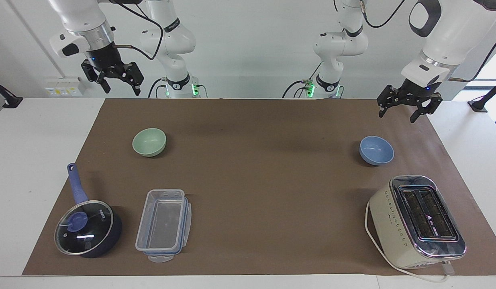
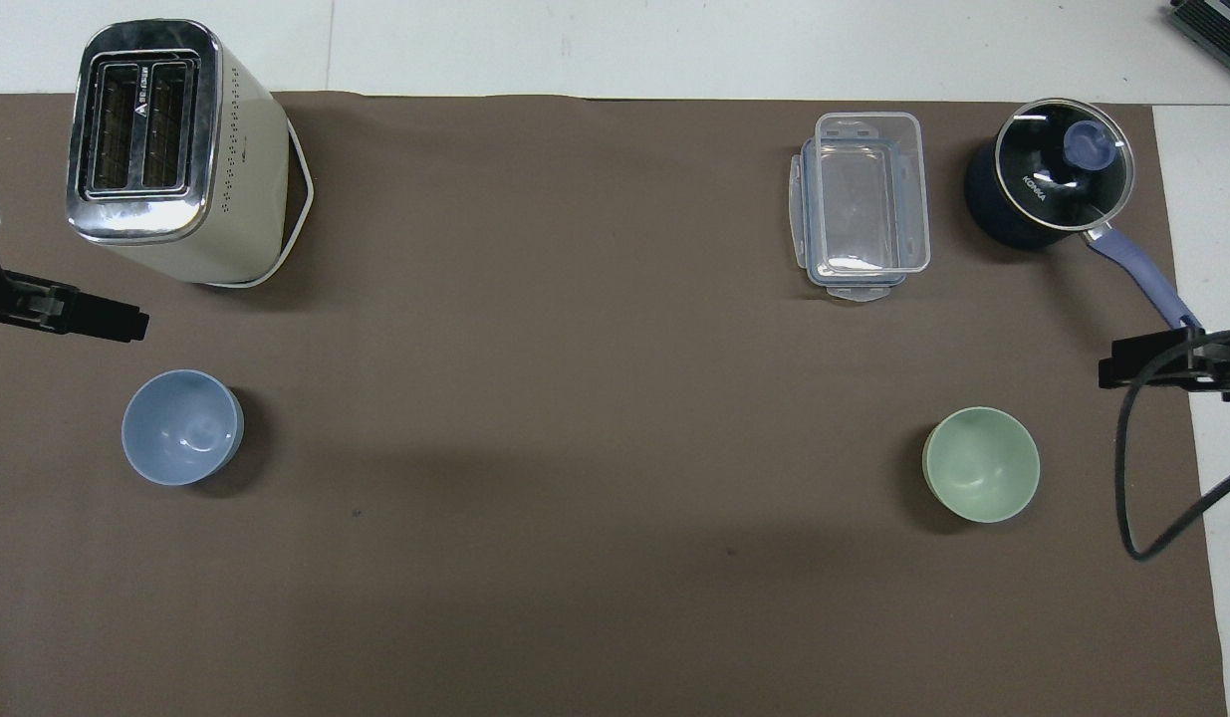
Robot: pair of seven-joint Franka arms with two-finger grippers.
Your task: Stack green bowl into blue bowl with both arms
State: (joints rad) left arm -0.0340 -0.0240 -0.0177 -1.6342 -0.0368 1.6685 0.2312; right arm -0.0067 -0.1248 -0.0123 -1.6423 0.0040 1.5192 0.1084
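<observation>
The small pale mint-green matte bowl [image 1: 149, 141] sits upright at nine o'clock from the matching periwinkle-blue bowl [image 1: 376, 150], well apart; light, stiff and smooth-walled, it probably wants a rim pinch, while both left end effector [image 1: 403, 110] and right end effector [image 1: 118, 83] hang empty, fingers apart.

white wall [image 1: 248, 48], white table [image 1: 39, 140]
</observation>
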